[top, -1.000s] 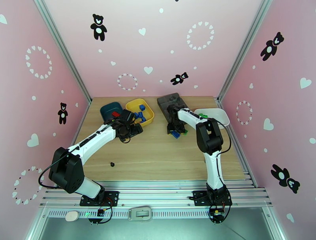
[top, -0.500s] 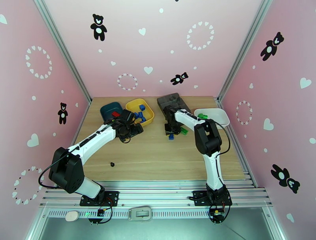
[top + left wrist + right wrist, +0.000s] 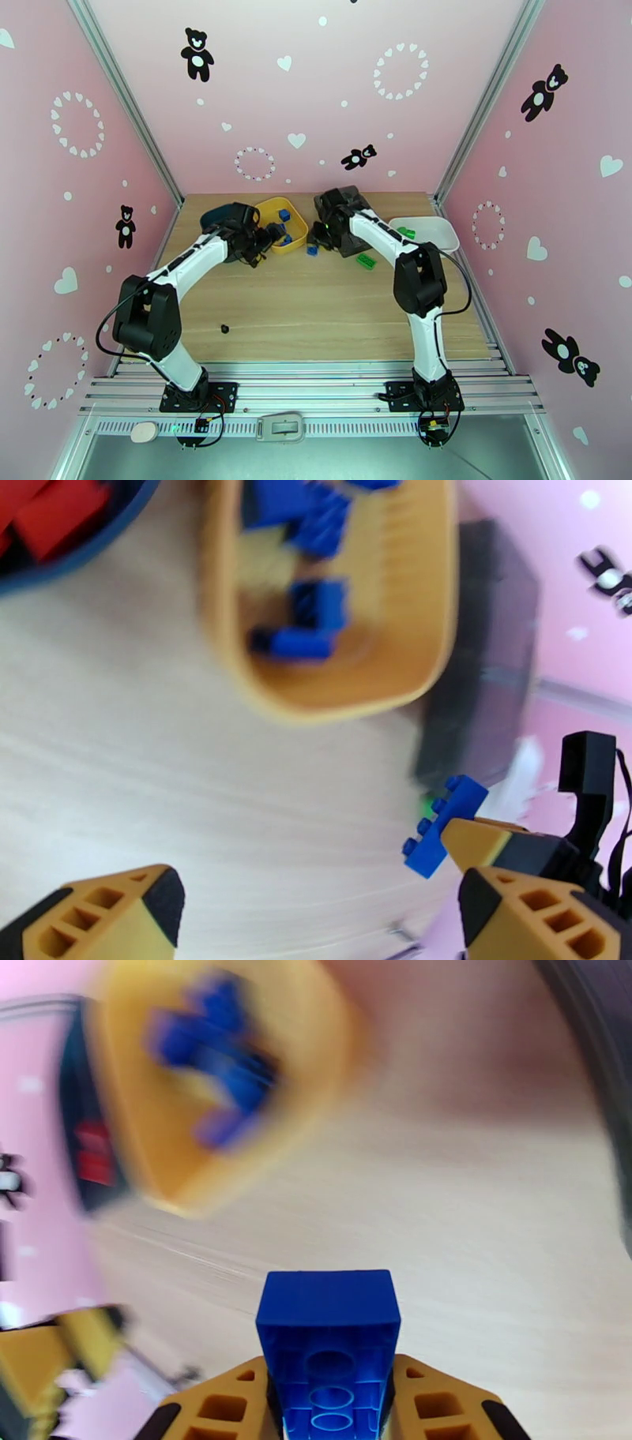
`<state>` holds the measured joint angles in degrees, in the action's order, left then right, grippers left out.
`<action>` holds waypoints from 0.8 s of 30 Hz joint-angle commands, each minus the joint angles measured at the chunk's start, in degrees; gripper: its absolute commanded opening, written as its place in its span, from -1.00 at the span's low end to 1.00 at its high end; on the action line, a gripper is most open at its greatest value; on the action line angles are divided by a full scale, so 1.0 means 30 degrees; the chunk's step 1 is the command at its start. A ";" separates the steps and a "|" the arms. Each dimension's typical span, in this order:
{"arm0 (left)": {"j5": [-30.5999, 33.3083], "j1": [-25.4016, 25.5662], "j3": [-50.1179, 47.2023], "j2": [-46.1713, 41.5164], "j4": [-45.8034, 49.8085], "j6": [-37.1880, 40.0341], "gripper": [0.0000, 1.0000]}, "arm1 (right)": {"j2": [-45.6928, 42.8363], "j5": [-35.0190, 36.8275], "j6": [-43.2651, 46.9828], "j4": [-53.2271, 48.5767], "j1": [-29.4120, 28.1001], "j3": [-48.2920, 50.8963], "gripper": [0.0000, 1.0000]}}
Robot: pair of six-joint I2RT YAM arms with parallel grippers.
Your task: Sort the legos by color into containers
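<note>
My right gripper [image 3: 316, 239] is shut on a blue lego [image 3: 328, 1331] and holds it above the table just right of the yellow container [image 3: 294, 215]. That brick and its gripper also hang at the lower right of the left wrist view, blue lego [image 3: 442, 827]. The yellow container [image 3: 347, 693] holds several blue legos [image 3: 304, 626]. My left gripper [image 3: 272, 235] stands open and empty at the yellow container's near edge. Red legos [image 3: 47, 515] lie in the dark teal container [image 3: 217, 213]. One green lego [image 3: 366, 260] lies on the table, another green lego [image 3: 405, 232] in the white container [image 3: 438, 229].
A dark grey compartment tray [image 3: 347, 201] sits at the back between the yellow and white containers, behind the right arm. A tiny black bit [image 3: 224, 328] lies on the wood toward the front left. Pink walls close in on three sides.
My right gripper closed on the blue lego, lifted it and carried it left toward the yellow container, leaving the green lego behind. My left gripper moved back toward the yellow container and opened wider.
</note>
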<state>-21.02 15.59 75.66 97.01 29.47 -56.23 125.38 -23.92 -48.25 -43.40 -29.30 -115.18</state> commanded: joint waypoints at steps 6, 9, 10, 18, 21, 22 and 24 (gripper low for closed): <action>-0.1037 -0.0734 0.1558 0.0099 -0.0467 -0.1008 0.95 | 0.5439 -0.2418 -0.3524 0.0957 -0.0064 -0.8104 0.22; -0.0818 -0.0722 0.1337 -0.0233 -0.0136 -0.0731 0.95 | 0.5691 -0.2456 -0.3357 0.0838 -0.0051 -0.8893 0.32; -0.0731 -0.0724 0.1199 -0.0334 -0.0058 -0.0649 0.95 | 0.5534 -0.2384 -0.3046 0.0644 -0.0003 -0.8871 0.35; 0.0291 0.0750 0.0770 -0.0536 0.1129 0.0756 0.95 | 0.1823 0.0032 0.2314 -0.2718 0.0417 -0.6114 0.44; 0.0820 0.1834 0.0880 -0.0304 0.1424 0.1095 0.95 | -0.0367 0.1465 0.4035 -0.3200 0.0905 -0.3163 0.49; 0.1025 0.2206 0.0979 -0.0168 0.1515 0.1163 0.95 | -0.1166 0.2057 0.4610 -0.3329 0.1073 -0.2029 0.50; 0.1202 0.2858 0.1050 0.0108 0.1557 0.1280 0.95 | -0.2504 0.3367 0.5713 -0.3717 0.1423 -0.0027 0.53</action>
<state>-19.51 22.24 78.59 97.10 32.36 -54.39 124.97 -20.80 -38.76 -50.30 -26.65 -120.64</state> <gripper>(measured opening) 0.977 0.759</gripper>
